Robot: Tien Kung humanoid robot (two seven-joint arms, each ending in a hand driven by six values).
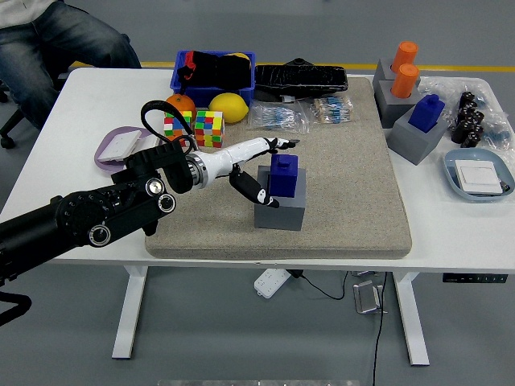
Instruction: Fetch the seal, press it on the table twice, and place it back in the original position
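A dark blue seal (283, 175) stands upright in its grey base block (280, 211) on the beige mat (346, 185). My left arm reaches in from the left. Its white hand (269, 169) with black fingertips is just left of the seal, open. The thumb (260, 194) hangs low by the block's left edge, and the other fingers (283, 143) stretch out behind the seal's top. I see no firm grasp on the seal. The right arm is out of view.
Two colour cubes (195, 127), an orange (180, 104), a lemon (228, 106), a blue bin (213, 70), a black tray (300, 78) and bagged items (278, 117) lie behind. Right: grey blocks with orange seals (405, 68) and a blue seal (426, 112), a blue dish (479, 175). A purple dish (121, 147) sits left; a person (56, 36) sits far left.
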